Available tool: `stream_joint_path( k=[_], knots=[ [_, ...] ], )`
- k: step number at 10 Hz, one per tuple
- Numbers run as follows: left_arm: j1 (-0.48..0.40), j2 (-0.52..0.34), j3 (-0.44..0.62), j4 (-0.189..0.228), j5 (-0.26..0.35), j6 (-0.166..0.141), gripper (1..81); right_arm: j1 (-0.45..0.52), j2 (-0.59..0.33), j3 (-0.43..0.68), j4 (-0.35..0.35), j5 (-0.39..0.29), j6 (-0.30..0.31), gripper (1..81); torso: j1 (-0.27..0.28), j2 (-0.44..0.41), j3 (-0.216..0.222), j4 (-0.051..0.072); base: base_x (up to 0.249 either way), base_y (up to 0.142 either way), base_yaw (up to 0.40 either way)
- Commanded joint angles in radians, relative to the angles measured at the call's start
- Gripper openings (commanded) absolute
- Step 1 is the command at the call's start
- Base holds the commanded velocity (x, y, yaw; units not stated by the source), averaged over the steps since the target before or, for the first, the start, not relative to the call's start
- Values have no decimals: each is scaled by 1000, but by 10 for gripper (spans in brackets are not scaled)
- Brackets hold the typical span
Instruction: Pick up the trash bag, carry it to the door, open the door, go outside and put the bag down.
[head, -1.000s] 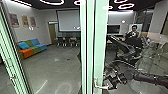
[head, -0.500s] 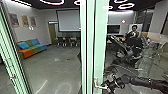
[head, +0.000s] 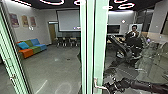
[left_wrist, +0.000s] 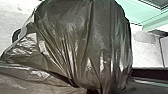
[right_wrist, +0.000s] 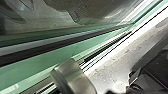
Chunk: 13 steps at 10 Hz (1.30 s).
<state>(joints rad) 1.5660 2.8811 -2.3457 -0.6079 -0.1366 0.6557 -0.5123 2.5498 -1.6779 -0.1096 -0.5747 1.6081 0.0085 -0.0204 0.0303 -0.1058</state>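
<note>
Pale green door frame (head: 100, 37) runs down the head view, with the right tool (head: 110, 87) right at the door handle (head: 96, 83). Can't tell if it's apart or together, and same goes for the left tool. The trash bag (left_wrist: 82, 45) is up close to the left wrist camera, all dark, shiny folds. There's also a person (head: 134, 33) and a multicoloured couch (head: 35, 49).

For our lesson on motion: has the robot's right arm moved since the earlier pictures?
Yes: the right arm has shifted lower in the head view, against the door handle.
</note>
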Motion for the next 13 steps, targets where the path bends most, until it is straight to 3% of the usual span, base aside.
stream_joint_path(
  k=[1, 3, 7, 10, 13],
  knots=[
    [-51, 0, 16, -4, 72, 2, 10, 110, -15, 77, -104, -57, 107, 811, 0, 0, 0, 0, 0, 0, 0],
    [-51, -2, 16, -4, 74, 4, 10, 103, -30, 130, -211, -59, 204, 811, 0, 0, 0, 0, 0, 0, 0],
    [-51, -3, 16, -4, 74, 2, 10, 96, -29, 124, -226, -59, 207, 811, 0, 0, 0, 0, 0, 0, 0],
    [-51, -5, 16, -4, 75, 2, 10, 91, -27, 121, -245, -53, 207, 811, 0, 0, -64, 0, 0, 0, 0],
    [-51, -6, 14, -4, 75, 4, 10, 88, -27, 112, -245, -47, 207, 811, 0, 0, -159, 0, 0, 0, 0]
  ],
)
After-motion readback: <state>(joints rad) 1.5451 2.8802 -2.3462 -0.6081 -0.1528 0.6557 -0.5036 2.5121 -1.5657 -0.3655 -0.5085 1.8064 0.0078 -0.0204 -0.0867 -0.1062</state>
